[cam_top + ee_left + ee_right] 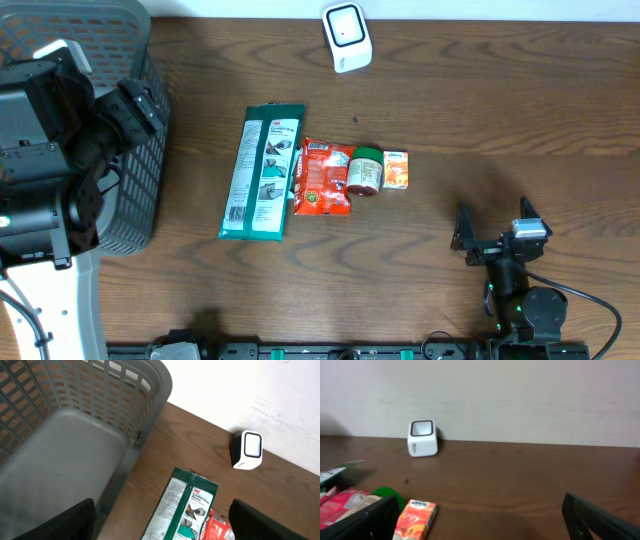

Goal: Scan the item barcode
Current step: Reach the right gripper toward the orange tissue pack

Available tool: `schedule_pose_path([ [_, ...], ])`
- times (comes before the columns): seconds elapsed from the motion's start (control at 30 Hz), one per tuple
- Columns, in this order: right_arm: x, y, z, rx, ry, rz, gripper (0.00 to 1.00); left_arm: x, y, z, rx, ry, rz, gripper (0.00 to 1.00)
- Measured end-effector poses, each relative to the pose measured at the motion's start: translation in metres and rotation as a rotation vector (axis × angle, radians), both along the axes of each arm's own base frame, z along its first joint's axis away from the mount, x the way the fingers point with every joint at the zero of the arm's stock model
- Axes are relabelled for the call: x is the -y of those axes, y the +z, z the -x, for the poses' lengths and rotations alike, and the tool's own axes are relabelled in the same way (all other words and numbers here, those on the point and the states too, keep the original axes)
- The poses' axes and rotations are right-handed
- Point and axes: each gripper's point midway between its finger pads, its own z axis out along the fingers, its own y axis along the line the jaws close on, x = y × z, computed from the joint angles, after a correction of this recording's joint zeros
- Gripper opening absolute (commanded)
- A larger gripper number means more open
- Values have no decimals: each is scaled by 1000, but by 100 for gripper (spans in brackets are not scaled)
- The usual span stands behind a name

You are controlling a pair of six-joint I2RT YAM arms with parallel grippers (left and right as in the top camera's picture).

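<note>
From overhead, four items lie in a row at the table centre: green package, red pouch, jar, orange box. The scanner stands at the far edge. The wrist views show both claws released: left gripper by the basket, right gripper near right.

Even indoor light, soft shadows; right wrist view seems blurry.

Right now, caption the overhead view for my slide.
Green package, red pouch, jar and orange carton lie in a row; white scanner beyond them, gray basket at the left edge.
</note>
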Motion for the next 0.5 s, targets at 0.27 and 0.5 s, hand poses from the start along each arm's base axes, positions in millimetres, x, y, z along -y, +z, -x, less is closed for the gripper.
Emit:
schedule_pose_path([
  [0.27, -3, 14, 1, -46, 16, -67, 99, 0, 0, 0, 0, 0, 0, 85],
  [0.5, -12, 110, -6, -122, 69, -82, 99, 0, 0, 0, 0, 0, 0, 85],
])
